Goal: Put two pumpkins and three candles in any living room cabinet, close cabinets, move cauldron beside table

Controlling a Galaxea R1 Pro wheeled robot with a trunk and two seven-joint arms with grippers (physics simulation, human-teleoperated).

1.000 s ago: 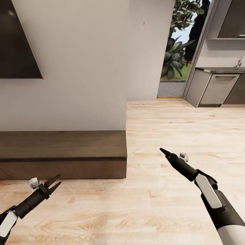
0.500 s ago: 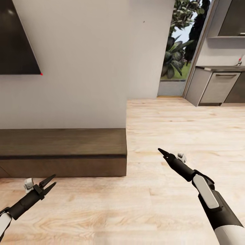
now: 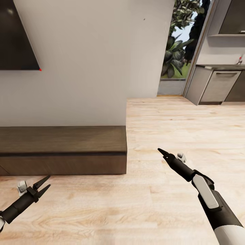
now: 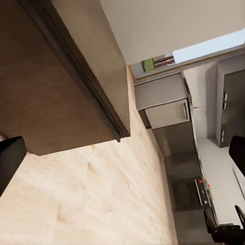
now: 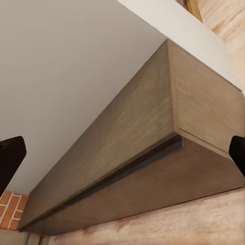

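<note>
The cabinet (image 3: 68, 149) is a long, low dark-brown unit against the white wall, with its flat fronts shut. My left gripper (image 3: 49, 181) hovers over the floor just in front of it near the left edge, its two fingers apart and empty. My right gripper (image 3: 159, 150) points over bare floor to the right of the cabinet's end. In the right wrist view its fingertips (image 5: 10, 155) sit wide apart at the frame edges, with the cabinet (image 5: 153, 153) between them. The left wrist view looks along the cabinet (image 4: 46, 87) front. The pumpkins, candles, cauldron and table are out of view.
A dark TV screen (image 3: 17, 37) hangs on the wall above the cabinet. Pale wood floor (image 3: 160, 119) stretches right to a glass door with plants (image 3: 177, 51) and grey kitchen units (image 3: 217, 86). A patch of brick (image 5: 7, 209) shows past the cabinet's far end.
The whole view has shifted a little, so the cabinet and TV sit higher. My left gripper has dropped back toward the lower left. The right gripper has hardly moved.
</note>
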